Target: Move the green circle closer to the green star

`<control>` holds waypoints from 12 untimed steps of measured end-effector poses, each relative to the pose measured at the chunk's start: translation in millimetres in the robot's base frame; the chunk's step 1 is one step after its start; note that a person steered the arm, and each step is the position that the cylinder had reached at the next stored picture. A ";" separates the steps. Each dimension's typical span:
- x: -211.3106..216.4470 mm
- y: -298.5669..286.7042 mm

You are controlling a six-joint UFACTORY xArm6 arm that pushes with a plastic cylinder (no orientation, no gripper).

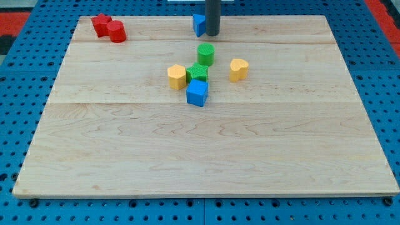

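Green marks both task pieces, and they sit close together near the middle of the pale wooden board (pixel 206 156): the green circle (pixel 205 54) stands just toward the view's top from the green star (pixel 197 72), near it, though I cannot tell whether the two touch. The star is hemmed in, with a yellow block (pixel 177 76) just to its left and a blue cube (pixel 197 93) just below it, both seeming to touch it, so the only clear ways in for the circle are from above and from the right. A yellow heart-shaped block (pixel 238 69) lies a little apart on the view's right. My tip (pixel 213 34) is a bare rod with nothing to open or close; it is moving near the top edge, beside a blue block (pixel 199 24) that it partly hides, and well above the circle without touching it. That position suits a push toward the view's bottom, driving the circle down onto the star. Two red blocks (pixel 109 27) sit together at the top left, out of the way. I judge the remaining travel small.
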State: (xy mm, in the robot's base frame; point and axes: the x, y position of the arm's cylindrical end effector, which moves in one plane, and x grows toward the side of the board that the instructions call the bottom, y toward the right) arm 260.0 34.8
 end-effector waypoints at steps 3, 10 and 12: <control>156.8 133.2; 35.2 -14.8; 45.7 -82.2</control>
State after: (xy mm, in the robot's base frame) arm 305.7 -47.4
